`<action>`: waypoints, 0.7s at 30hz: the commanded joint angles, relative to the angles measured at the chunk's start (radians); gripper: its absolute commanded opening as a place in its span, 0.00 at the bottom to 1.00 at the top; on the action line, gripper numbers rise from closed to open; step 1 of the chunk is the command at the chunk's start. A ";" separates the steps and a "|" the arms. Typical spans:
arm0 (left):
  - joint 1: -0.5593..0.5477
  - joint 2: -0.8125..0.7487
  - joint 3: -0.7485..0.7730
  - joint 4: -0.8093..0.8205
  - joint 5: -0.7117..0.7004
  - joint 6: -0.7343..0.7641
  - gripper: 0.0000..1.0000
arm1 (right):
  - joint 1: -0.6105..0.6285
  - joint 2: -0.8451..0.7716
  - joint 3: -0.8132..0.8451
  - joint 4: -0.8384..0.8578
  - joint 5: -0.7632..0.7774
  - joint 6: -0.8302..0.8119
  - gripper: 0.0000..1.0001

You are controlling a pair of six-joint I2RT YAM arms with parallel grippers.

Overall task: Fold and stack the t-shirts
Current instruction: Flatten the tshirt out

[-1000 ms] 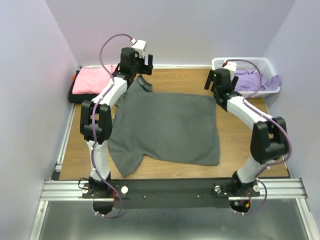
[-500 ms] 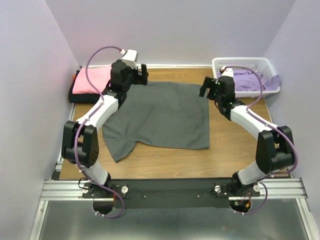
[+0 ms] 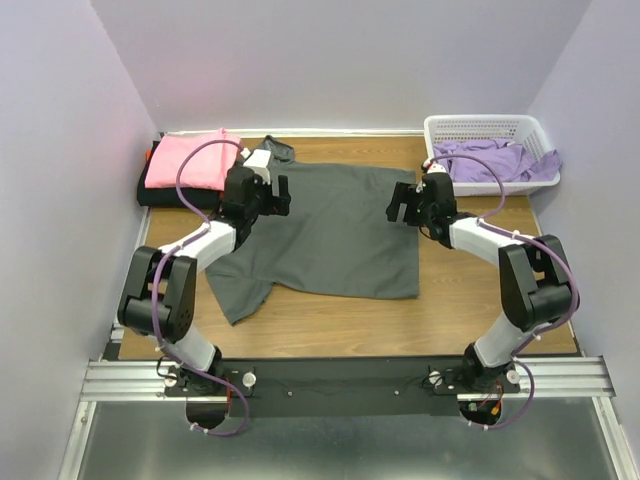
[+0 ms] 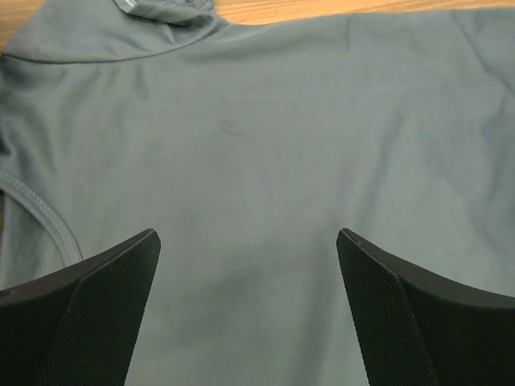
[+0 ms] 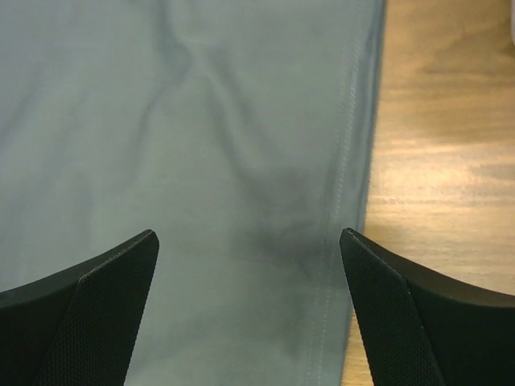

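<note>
Working on dark charcoal grey t-shirt, spread mostly flat in the middle of wooden table. Collar at far left, stitched hem along right side, one sleeve poking out near left.

Left gripper poised over chest area just below collar, jaws wide apart, gripping nothing. Right gripper poised over hem edge, jaws likewise wide apart, gripping nothing. Neither gripper's fingertips touch cloth.

Pink t-shirt folded on top of black t-shirt in far-left corner. Lavender t-shirts heaped in white lattice basket at far right.

Handling, as a judgement: light, limp, thin knit. Probably sags and wrinkles once lifted, drags a little on wood, carries no breakage risk. Likely bunches if pinched mid-panel, so better taken at edges: shoulder or collar side for left, hem corner for right, catching both layers and keeping cloth taut between the two holds. Faint creases near hem in right wrist view, worth smoothing first. Fold on grey shirt not yet begun.
</note>
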 commanded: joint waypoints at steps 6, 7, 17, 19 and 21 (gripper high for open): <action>0.008 -0.187 -0.134 0.091 -0.007 -0.021 0.98 | 0.005 0.091 -0.005 -0.069 0.155 0.023 0.97; 0.008 -0.194 -0.138 0.093 -0.009 -0.019 0.98 | 0.005 0.098 0.000 -0.079 0.162 0.030 0.96; 0.014 -0.188 -0.167 0.097 -0.027 -0.019 0.98 | 0.005 0.187 0.066 -0.153 0.258 0.054 0.79; 0.014 -0.167 -0.157 0.091 -0.025 -0.019 0.98 | 0.005 0.202 0.078 -0.168 0.277 0.063 0.77; 0.014 -0.155 -0.151 0.084 -0.025 -0.019 0.98 | 0.003 0.212 0.101 -0.182 0.308 0.066 0.77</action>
